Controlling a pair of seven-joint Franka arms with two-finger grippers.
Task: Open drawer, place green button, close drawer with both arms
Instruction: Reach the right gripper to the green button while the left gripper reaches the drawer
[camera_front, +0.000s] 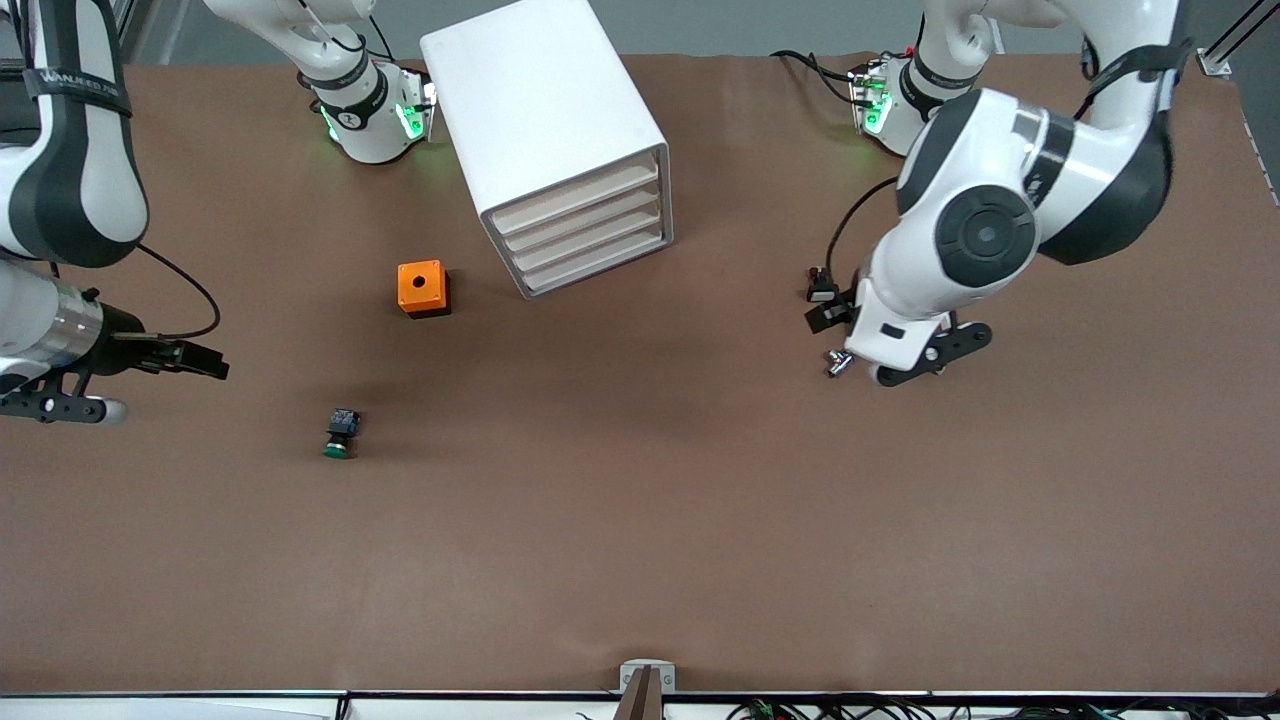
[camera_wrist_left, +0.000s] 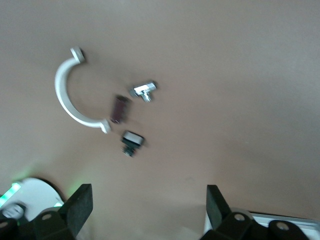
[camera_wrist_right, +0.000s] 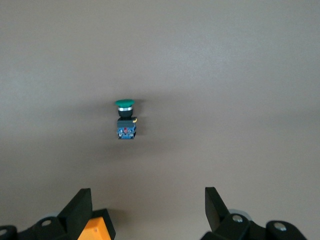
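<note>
Brown paper-like covering spreads over the whole bench (camera_front: 640, 560). Nearest the front camera lies the button (camera_front: 341, 434), on its side toward the right arm's end, its green cap pointing at the camera and its blue rear bit away from it; nothing touches it. The right wrist view shows it (camera_wrist_right: 126, 119) on the covering, well clear of the pincer's fingertips (camera_wrist_right: 80, 207).

Next out, the right pincer (camera_front: 212, 362) hangs released over bare bench, holding nothing, well apart from the button. The left pincer (camera_wrist_left: 147, 212) hangs over the other end, jaws wide and empty, above a scatter of small parts: a white curved clamp (camera_wrist_left: 74, 97), a small metal fitting (camera_wrist_left: 144, 90), a dark block (camera_wrist_left: 119, 108) and a black-and-white switch (camera_wrist_left: 132, 141).

Farther still stands an orange box (camera_front: 424, 288) with a round hole in its top. Just past it sits a white drawer cabinet (camera_front: 545, 125), its four drawers (camera_front: 590, 226) all shut.

Lettering on the right arm's (camera_front: 75, 130) black band reads partly "WANJEED"; the rest cannot be made out.
</note>
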